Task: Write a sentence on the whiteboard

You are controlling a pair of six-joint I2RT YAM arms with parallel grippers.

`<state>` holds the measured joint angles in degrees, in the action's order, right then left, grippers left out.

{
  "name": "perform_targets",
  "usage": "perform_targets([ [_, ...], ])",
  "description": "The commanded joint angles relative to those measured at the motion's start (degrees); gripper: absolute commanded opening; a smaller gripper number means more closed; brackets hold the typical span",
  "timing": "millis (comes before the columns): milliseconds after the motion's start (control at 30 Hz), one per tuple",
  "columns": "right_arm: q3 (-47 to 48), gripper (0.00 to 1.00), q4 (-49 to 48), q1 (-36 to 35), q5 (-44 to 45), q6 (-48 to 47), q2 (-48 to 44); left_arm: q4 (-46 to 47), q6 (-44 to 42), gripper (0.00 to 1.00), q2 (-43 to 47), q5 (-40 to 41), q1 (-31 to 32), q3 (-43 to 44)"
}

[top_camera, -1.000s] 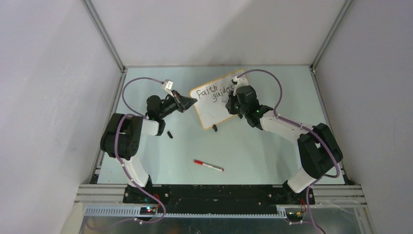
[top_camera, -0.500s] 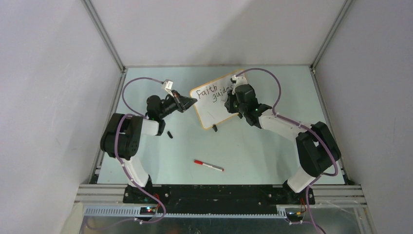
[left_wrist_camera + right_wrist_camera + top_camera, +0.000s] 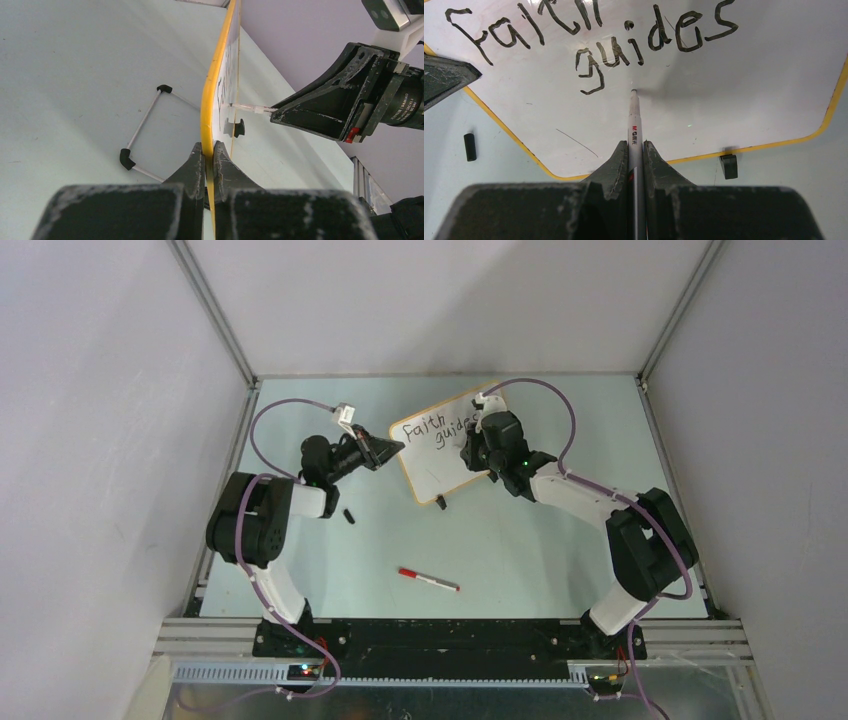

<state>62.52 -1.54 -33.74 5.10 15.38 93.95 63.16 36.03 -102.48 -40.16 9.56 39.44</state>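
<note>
The whiteboard (image 3: 447, 472) stands tilted on the table, white with a yellow-orange frame (image 3: 212, 90). On it the sentence (image 3: 589, 42) reads "faith guides" in black, in two staggered lines. My left gripper (image 3: 209, 148) is shut on the board's left edge (image 3: 396, 447). My right gripper (image 3: 635, 145) is shut on a white marker (image 3: 634, 125). The marker's tip rests against the board just below "guides". From the top the right gripper (image 3: 472, 452) covers the board's right part.
A red-capped marker (image 3: 428, 580) lies on the table near the front. A small black cap (image 3: 349, 516) sits left of the board. Two black clip feet hold the board's lower edge. Its wire stand (image 3: 145, 129) rests behind. Enclosure walls rise on both sides.
My right arm has shifted slightly left and farther back along the board with the marker. The left arm and the board have stayed still.
</note>
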Motion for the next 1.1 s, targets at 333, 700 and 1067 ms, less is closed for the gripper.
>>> perform_targets([
  [333, 2.39, 0.00, -0.21, -0.50, -1.78, -2.03, 1.26, -1.94, -5.50, 0.00, 0.44, 1.60, -0.30, 0.37],
  [700, 2.43, 0.00, 0.80, -1.16, -2.16, -2.58, 1.04, -2.23, -5.69, 0.00, 0.55, 1.62, -0.27, 0.46],
  [1067, 2.39, 0.00, 4.27, -0.92, 3.35, -1.82, 0.80, -2.25, -5.75, 0.00, 0.74, 1.80, -0.23, 0.29],
])
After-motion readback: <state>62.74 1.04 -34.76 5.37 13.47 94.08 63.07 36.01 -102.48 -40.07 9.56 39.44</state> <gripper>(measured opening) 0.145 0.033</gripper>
